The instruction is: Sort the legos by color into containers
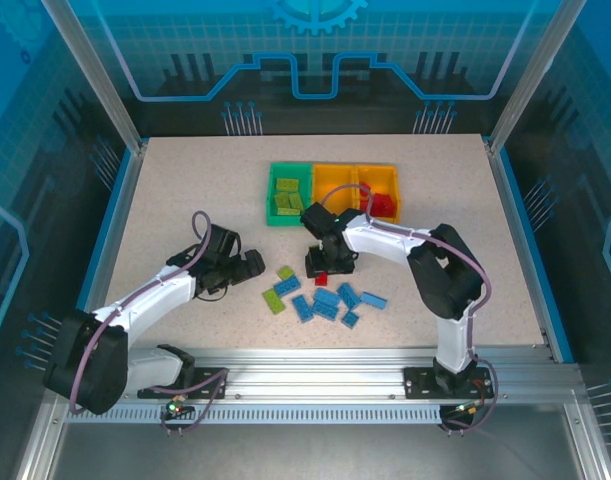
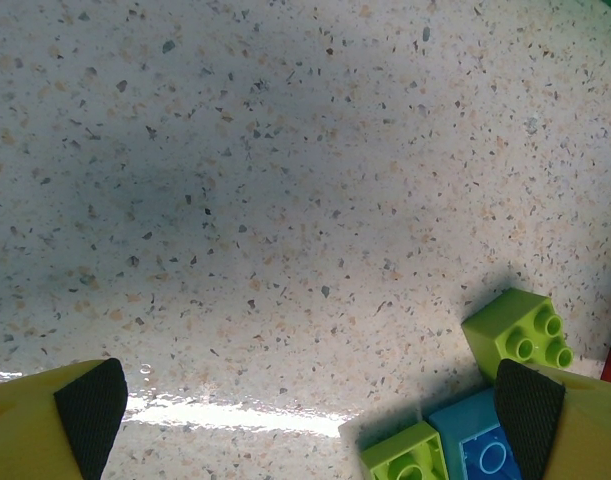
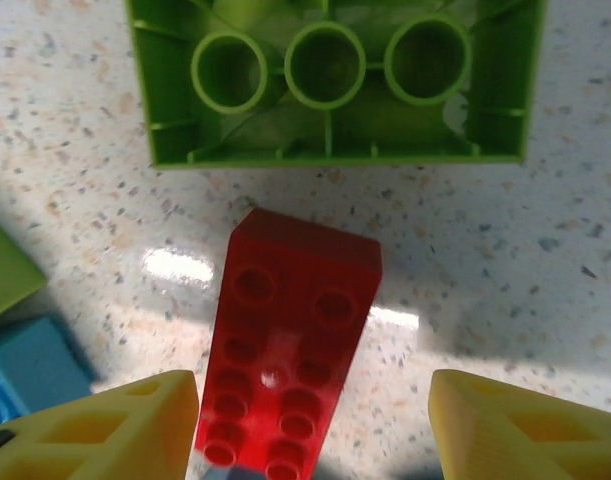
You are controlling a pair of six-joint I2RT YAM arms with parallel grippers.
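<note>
Near the containers (image 1: 333,166), my right fingers (image 3: 115,430) stood open astride the red lego (image 3: 290,350) lying off-centre on the desk (image 3: 545,260), so I feared closing would twist it loose; my left fingers (image 2: 90,410) gaped too.

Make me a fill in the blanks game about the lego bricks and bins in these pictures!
1. The right gripper is open around a long brick whose color is ____.
2. The bricks in the green bin are all ____.
3. The blue bricks lie on the ____, not in a bin.
4. Just beyond the long brick, the lime green brick lies ____ down, showing its hollow underside.

Missing words: red; green; table; upside
</note>
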